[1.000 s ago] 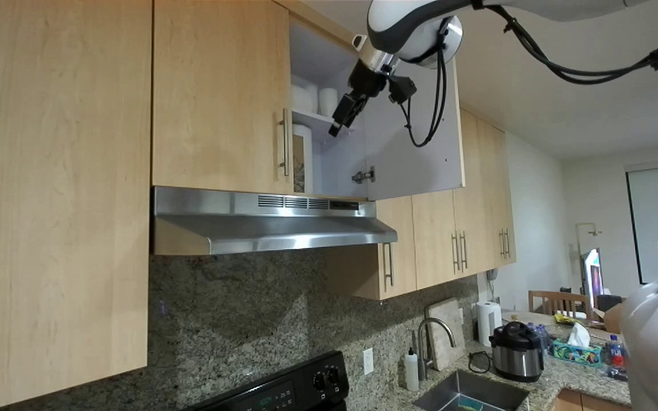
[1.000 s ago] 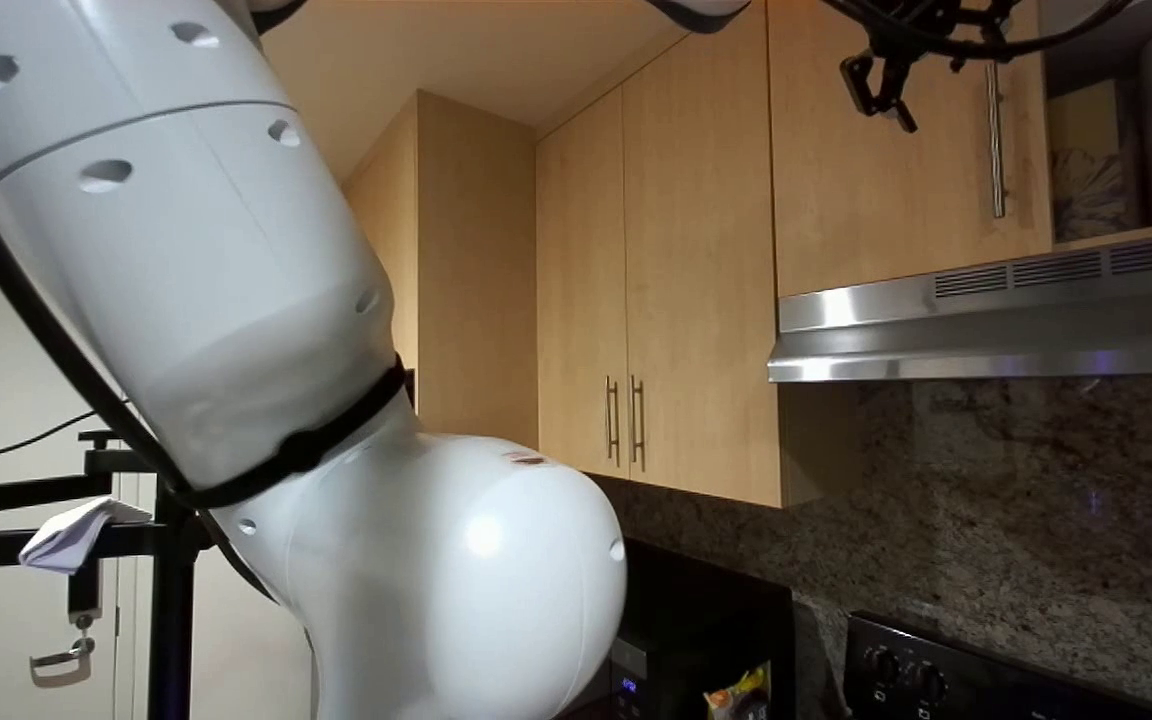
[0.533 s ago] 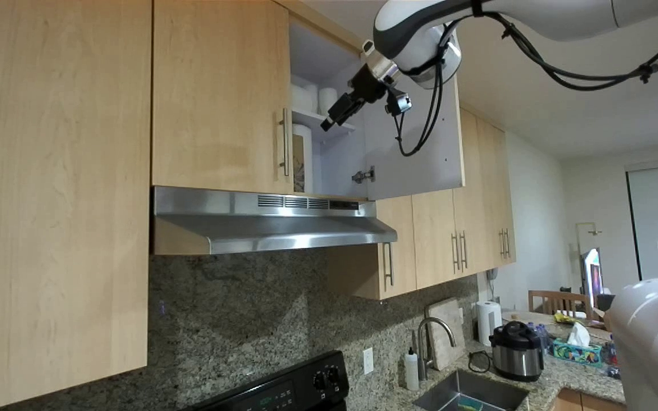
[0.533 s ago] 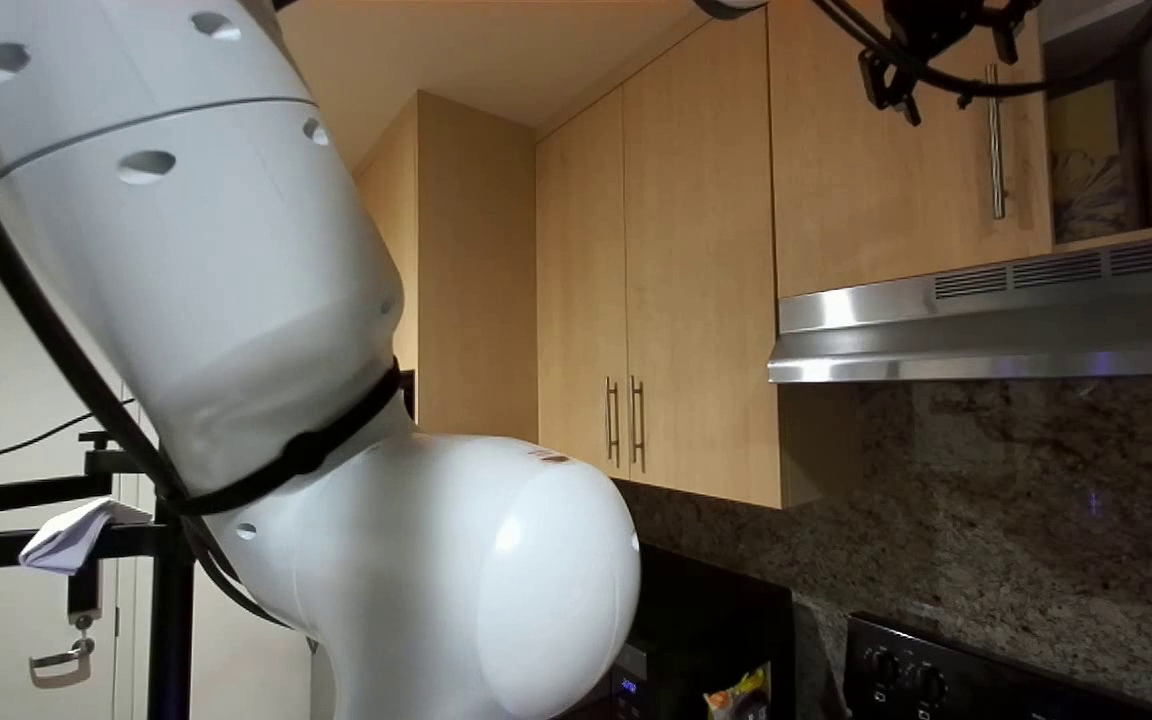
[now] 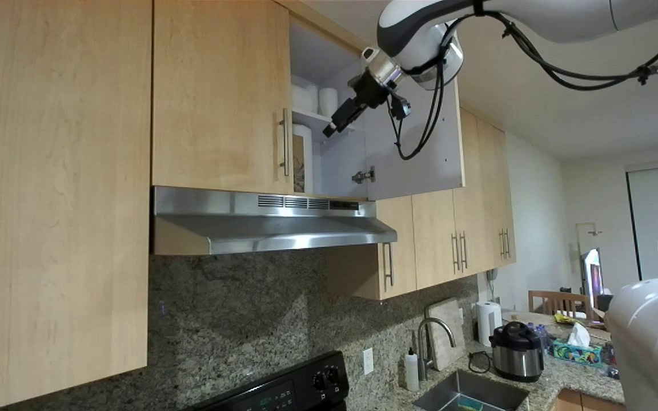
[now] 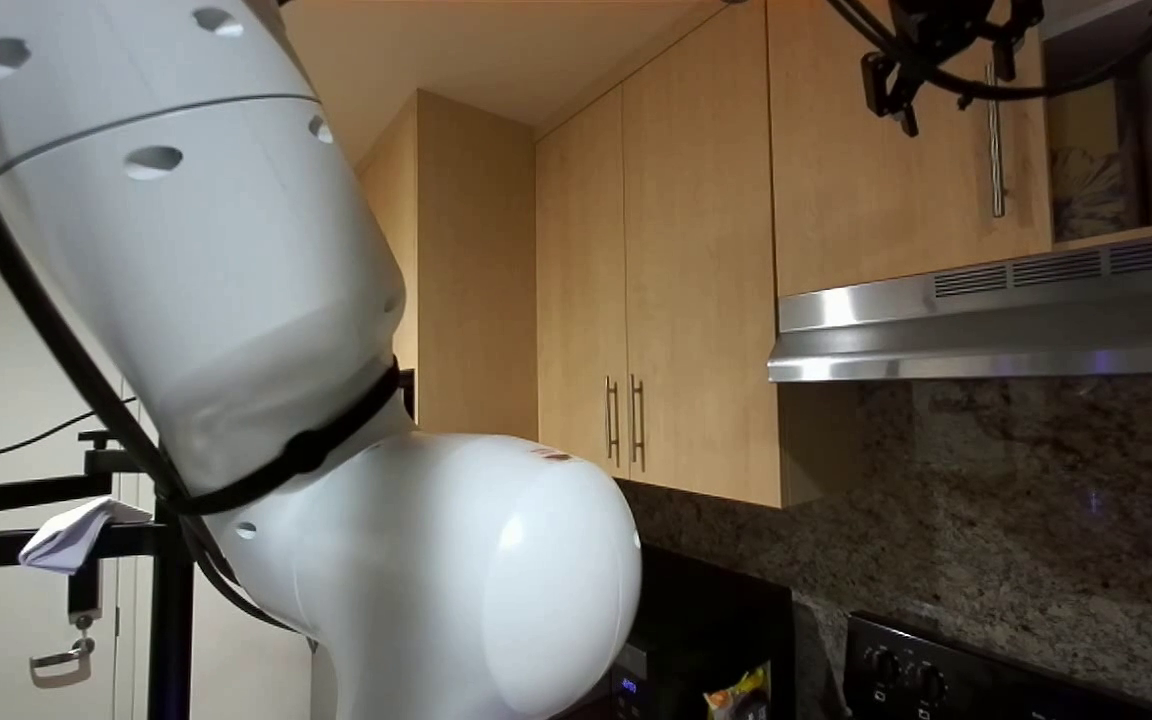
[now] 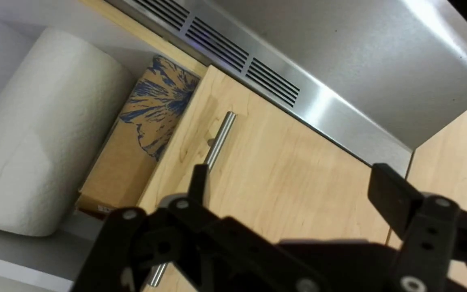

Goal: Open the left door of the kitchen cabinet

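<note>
The left door is a flat light maple panel, shut on its side of the cabinet, in both exterior views (image 5: 220,97) (image 6: 896,200) and the wrist view (image 7: 294,154). Its steel bar handle (image 5: 285,142) stands upright near the edge by the opening; it also shows in the wrist view (image 7: 222,136). The kitchen cabinet (image 5: 343,157) has a white interior and a shelf. My gripper (image 7: 294,186) is open and empty, in front of the cabinet, apart from the door. In the wrist view one finger (image 7: 198,184) covers the handle's middle; the other is over the door's far side.
The right door (image 5: 414,137) stands open, grey-white inside face showing, behind my wrist. A steel range hood (image 5: 272,222) is below the cabinet. A paper roll (image 7: 47,129) and a cardboard box (image 7: 116,174) are inside. A tall wood panel (image 5: 55,171) adjoins the left door.
The arm has lowered a little and the hand has tilted, with its fingers pointing more toward the left door. Most of this came in the first half second. The door has not moved.
</note>
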{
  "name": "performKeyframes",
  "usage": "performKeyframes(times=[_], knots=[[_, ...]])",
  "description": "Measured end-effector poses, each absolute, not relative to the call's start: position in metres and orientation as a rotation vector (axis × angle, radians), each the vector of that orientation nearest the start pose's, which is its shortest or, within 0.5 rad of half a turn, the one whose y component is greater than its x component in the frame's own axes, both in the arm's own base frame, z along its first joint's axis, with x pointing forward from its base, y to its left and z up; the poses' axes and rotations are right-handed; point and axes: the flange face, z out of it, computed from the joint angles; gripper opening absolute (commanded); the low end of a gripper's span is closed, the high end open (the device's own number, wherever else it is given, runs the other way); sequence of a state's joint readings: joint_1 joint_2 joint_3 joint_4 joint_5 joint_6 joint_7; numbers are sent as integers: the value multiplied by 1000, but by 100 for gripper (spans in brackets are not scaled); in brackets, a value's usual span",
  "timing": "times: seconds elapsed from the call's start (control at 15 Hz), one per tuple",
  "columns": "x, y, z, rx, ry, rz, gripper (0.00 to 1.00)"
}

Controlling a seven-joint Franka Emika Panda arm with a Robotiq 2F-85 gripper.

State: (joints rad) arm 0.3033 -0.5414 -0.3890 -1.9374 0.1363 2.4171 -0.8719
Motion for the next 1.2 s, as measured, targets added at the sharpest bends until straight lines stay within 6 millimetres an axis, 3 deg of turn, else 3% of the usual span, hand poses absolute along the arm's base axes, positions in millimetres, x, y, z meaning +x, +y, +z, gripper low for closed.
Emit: performKeyframes(times=[0.6,1.2], knots=[[412,-112,835,-2648,-905,-1684,100],[412,-142,826,-2689,-861,-1323,100]])
